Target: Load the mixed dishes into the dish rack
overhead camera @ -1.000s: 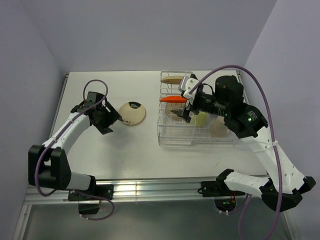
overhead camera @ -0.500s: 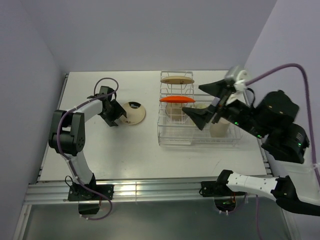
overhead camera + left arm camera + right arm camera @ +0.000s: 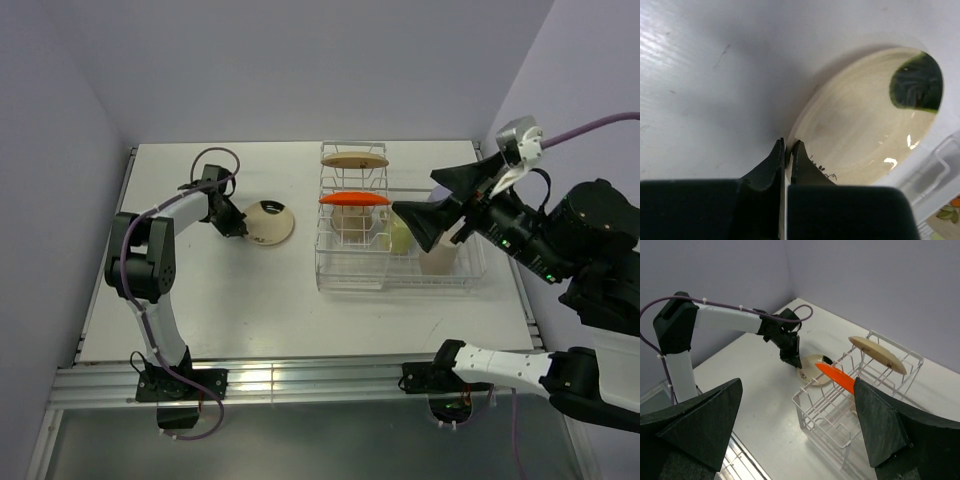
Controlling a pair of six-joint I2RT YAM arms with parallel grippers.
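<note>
Currently clamping saucer [image 3: 865, 125] rim in left gripper [image 3: 786, 150], left of rack [image 3: 350, 278], with right gripper [image 3: 420, 195] spread wide. Next, lift and slot upright.

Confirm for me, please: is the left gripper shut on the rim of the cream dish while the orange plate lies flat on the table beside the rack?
Not quite. The orange plate sits in a slot of the dish rack, not on the table, as the top external view shows. The left gripper is indeed shut on the cream dish's rim.
</note>
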